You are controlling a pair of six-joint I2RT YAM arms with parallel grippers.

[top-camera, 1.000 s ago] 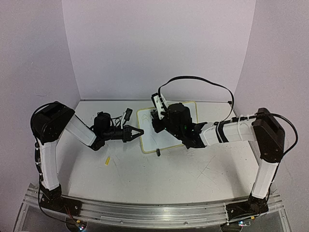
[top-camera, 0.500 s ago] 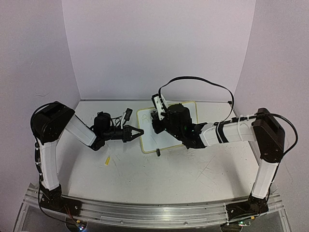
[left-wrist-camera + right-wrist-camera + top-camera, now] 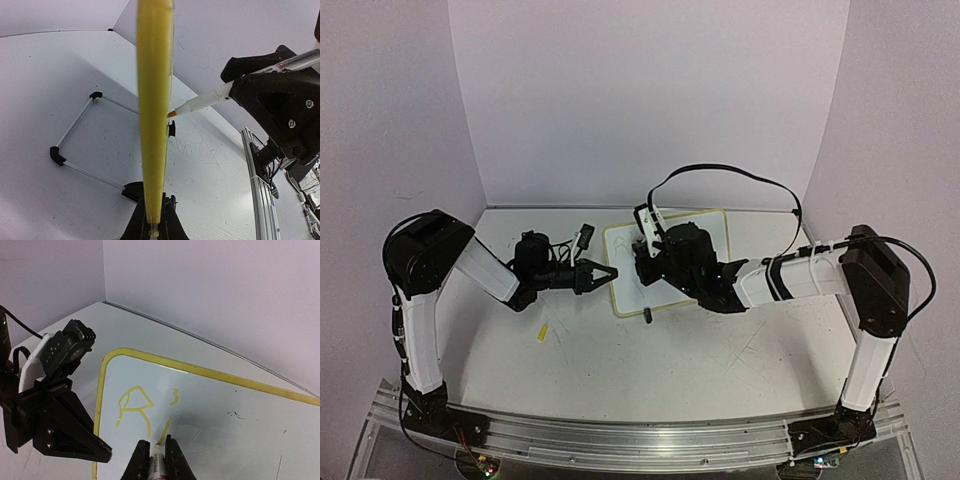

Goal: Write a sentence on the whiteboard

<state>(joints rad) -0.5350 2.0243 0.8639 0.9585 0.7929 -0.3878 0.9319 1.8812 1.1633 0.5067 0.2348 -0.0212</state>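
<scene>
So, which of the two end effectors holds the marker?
The right end effector: it clamps the marker; the left end effector grips the whiteboard by its rim.

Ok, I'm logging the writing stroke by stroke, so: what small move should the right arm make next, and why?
Probably draw the second letter's next stroke. The right gripper is shut on the marker, whose tip touches the whiteboard at the foot of one short slanted stroke beside a finished R. The left gripper clamps the board's yellow rim.
</scene>
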